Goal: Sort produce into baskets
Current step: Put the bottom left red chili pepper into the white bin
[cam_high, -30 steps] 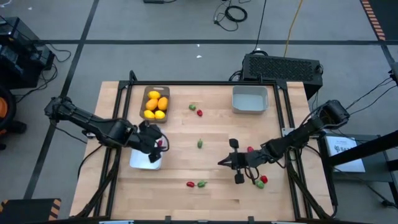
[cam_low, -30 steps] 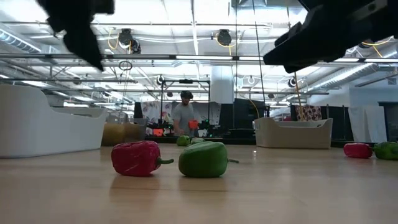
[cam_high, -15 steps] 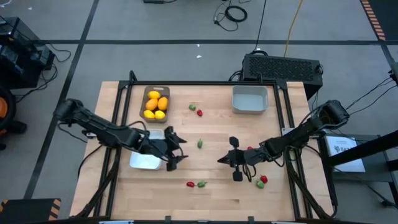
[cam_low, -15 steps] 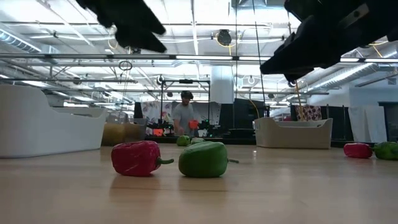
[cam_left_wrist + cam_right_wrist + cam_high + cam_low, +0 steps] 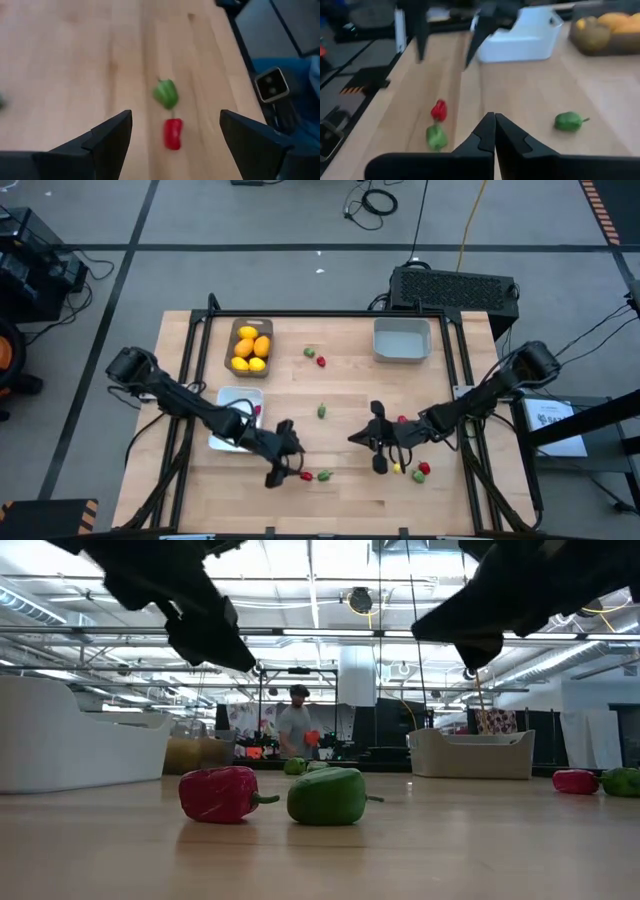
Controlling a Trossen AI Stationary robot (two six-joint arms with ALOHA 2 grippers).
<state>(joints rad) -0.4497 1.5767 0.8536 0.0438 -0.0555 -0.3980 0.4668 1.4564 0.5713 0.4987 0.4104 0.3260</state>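
Left end effector (image 5: 283, 463) moved from white tray (image 5: 222, 442) to table (image 5: 340, 395) front, open, empty; right end effector (image 5: 366, 448) shut, empty; person (image 5: 295, 730) in room behind.

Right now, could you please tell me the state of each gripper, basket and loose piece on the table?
left gripper: open, hovering by the front pepper pair
right gripper: shut, empty
red pepper: loose on the table, on its side
green pepper: loose, beside the red one
grey-brown tray: filled with orange and yellow fruit
white tray: holds a red piece at its edge
pale grey bin: empty
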